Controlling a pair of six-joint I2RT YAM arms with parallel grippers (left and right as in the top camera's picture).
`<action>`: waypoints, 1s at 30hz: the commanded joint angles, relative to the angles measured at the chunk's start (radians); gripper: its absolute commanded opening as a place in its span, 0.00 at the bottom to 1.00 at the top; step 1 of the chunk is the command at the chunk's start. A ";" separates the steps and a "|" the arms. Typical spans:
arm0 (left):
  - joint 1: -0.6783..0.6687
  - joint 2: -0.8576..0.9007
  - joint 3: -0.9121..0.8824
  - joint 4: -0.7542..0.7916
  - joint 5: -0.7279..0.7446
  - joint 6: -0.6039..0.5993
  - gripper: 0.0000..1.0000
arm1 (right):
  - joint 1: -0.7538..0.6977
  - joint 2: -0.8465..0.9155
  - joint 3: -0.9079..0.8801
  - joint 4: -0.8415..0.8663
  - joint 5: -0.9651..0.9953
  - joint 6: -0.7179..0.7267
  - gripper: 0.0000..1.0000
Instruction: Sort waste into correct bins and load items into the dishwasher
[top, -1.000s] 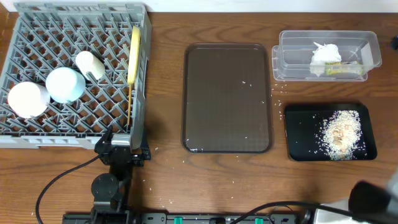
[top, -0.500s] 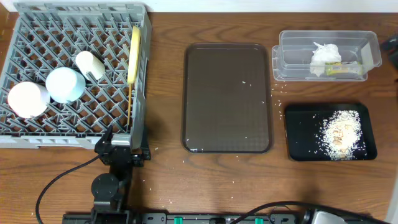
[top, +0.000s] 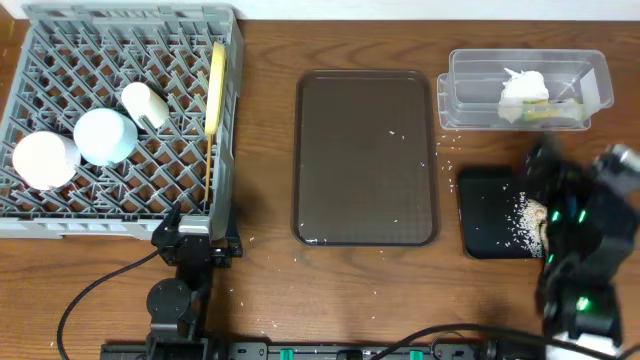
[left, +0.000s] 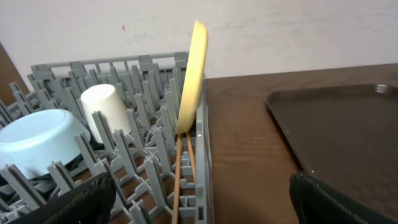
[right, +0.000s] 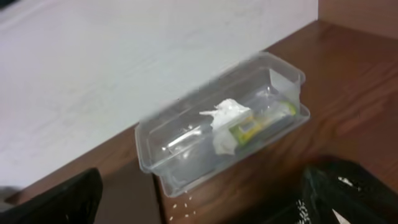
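At the right edge of the counter (top: 270, 290), the right gripper (right: 202, 199) has swung in over the black tray (top: 480, 215), open and empty; the left gripper (left: 202, 202) is likewise. Sorting looks finished.

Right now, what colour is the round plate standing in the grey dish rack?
The round plate is pale yellow, best in left wrist view.

The grey dish rack (left: 143, 155) fills the left half. A pale yellow plate (left: 193, 78) stands on edge along its right wall, with wooden chopsticks (left: 179, 177) below it. A white cup (left: 106, 112) and a light blue bowl (left: 37, 140) sit among the pegs. The fingers (left: 74, 202) of the left gripper (left: 199, 208) are spread wide at the lower corners.
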 joint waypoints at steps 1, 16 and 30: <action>0.005 -0.005 -0.019 -0.035 -0.029 -0.009 0.90 | 0.009 -0.150 -0.126 0.050 -0.020 -0.018 0.99; 0.005 -0.005 -0.019 -0.035 -0.029 -0.009 0.90 | 0.024 -0.602 -0.434 0.101 -0.066 -0.053 0.99; 0.005 -0.005 -0.019 -0.035 -0.029 -0.008 0.90 | 0.038 -0.658 -0.527 0.152 -0.110 -0.156 0.99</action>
